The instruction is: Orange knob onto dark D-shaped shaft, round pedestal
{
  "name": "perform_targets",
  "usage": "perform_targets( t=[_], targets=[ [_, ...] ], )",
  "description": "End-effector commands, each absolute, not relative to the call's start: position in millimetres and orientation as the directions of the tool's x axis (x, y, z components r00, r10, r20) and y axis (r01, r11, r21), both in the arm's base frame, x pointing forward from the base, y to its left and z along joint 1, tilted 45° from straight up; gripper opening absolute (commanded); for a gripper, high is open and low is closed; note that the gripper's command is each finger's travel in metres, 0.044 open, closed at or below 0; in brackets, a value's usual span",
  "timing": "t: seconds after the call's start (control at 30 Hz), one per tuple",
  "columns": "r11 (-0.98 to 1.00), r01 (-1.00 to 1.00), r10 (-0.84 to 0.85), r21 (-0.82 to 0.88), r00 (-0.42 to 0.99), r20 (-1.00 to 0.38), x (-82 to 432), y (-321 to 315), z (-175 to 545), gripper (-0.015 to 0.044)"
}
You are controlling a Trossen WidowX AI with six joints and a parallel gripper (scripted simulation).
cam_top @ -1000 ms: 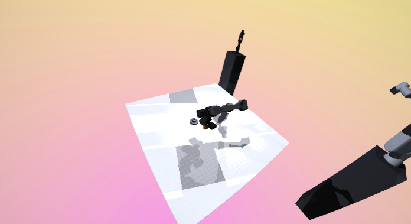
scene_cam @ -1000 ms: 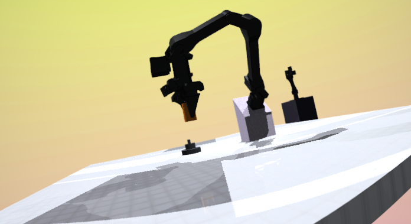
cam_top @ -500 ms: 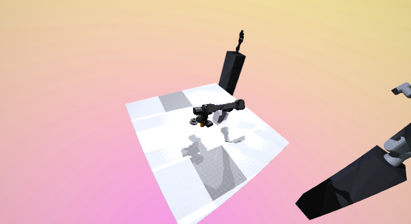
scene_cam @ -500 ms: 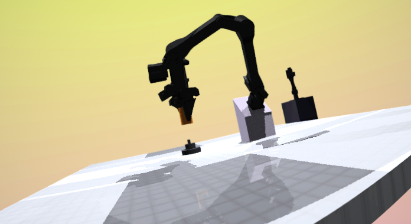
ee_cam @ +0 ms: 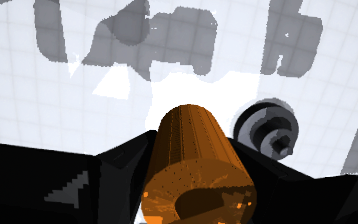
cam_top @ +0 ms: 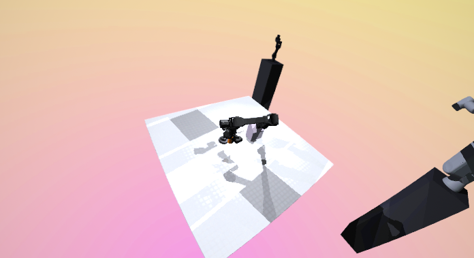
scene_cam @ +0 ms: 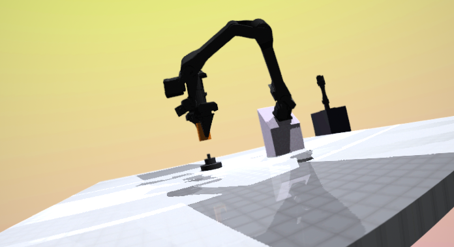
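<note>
The orange knob (cam_top: 230, 140) (scene_cam: 199, 132) (ee_cam: 190, 135) is held upright or nearly so, well above the table. My gripper (cam_top: 231, 139) (scene_cam: 204, 135) (ee_cam: 192, 139) is shut on it, with a finger on each side. The round dark pedestal (cam_top: 222, 141) (scene_cam: 211, 167) stands on the table below the knob; in the wrist view the pedestal (ee_cam: 245, 124) is to the right of the knob, partly behind the right finger. Its thin shaft (scene_cam: 209, 156) (ee_cam: 281, 146) points up, apart from the knob. The knob's lower end and the shaft's flat side cannot be made out.
The arm's pale base block (cam_top: 253, 132) (scene_cam: 285, 139) stands on the white table (cam_top: 184, 168) (scene_cam: 98, 213), to the right of the pedestal. A dark column (cam_top: 267, 83) (scene_cam: 331, 121) with another arm stands farther back. A larger dark column (cam_top: 419, 202) is at the right of the top view.
</note>
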State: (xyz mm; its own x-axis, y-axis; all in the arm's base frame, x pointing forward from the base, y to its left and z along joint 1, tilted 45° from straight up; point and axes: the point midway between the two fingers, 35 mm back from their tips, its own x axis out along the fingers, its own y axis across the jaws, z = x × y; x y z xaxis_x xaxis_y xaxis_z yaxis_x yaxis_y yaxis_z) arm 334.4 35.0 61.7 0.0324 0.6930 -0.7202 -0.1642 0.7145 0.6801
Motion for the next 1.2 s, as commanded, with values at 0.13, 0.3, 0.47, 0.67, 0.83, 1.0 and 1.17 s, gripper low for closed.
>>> perform_targets(
  t=[0.13,0.3,0.47,0.67,0.83,1.0,1.17],
  targets=[
    [0.715,-0.17,0.692,0.678,0.036,-0.721,334,18,41,0.0],
    [0.714,-0.173,0.693,0.678,0.036,-0.72,333,9,27,0.0],
    [0.713,-0.177,0.694,0.679,0.036,-0.719,332,0,13,0.0],
    [0.71,-0.182,0.696,0.681,0.035,-0.717,329,-11,-3,0.0],
    [0.707,-0.186,0.699,0.682,0.035,-0.714,325,-19,-17,0.0],
    [0.704,-0.19,0.702,0.685,0.036,-0.711,321,-27,-31,0.0],
    [0.7,-0.194,0.705,0.687,0.036,-0.708,316,-34,-44,0.0]
  ],
)
